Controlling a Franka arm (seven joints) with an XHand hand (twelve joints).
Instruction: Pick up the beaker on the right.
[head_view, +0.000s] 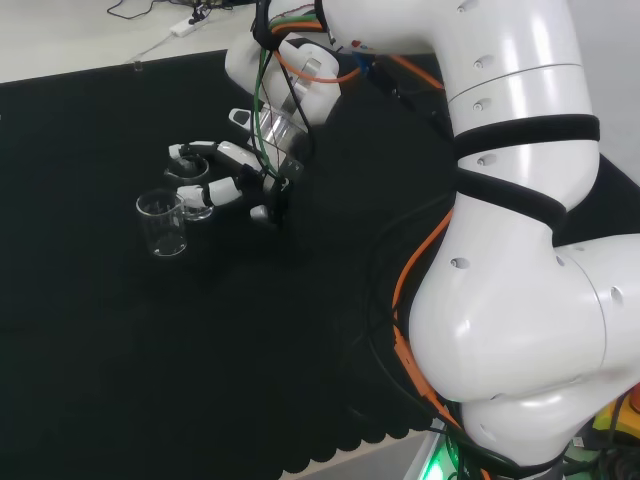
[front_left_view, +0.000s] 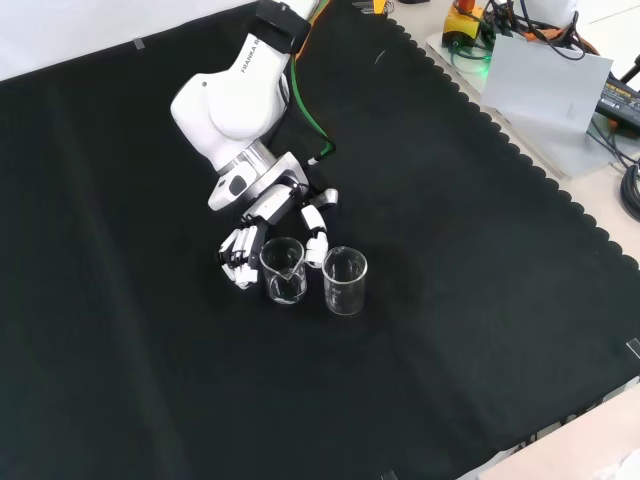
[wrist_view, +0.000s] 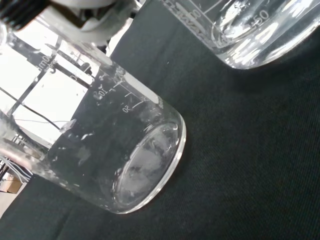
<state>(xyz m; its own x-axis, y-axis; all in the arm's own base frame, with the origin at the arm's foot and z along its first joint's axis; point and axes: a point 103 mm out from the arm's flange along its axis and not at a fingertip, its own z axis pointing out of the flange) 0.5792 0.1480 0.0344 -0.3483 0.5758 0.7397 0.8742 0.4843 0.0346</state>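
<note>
Hand (front_left_view: 262, 222) with fingers curled round left beaker (front_left_view: 283, 271), second beaker (front_left_view: 344, 280) beside

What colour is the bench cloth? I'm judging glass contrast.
Black cloth, best in front view.

A black cloth with a scalloped edge (front_left_view: 480, 330) covered the bench, lying flat and evenly lit. Beyond its far edge in the head view ran a pale bench top (head_view: 60, 35) with thin dark cables (head_view: 135, 8). In the front view, a grey flat box (front_left_view: 545, 85) sat off the cloth at upper right.
</note>
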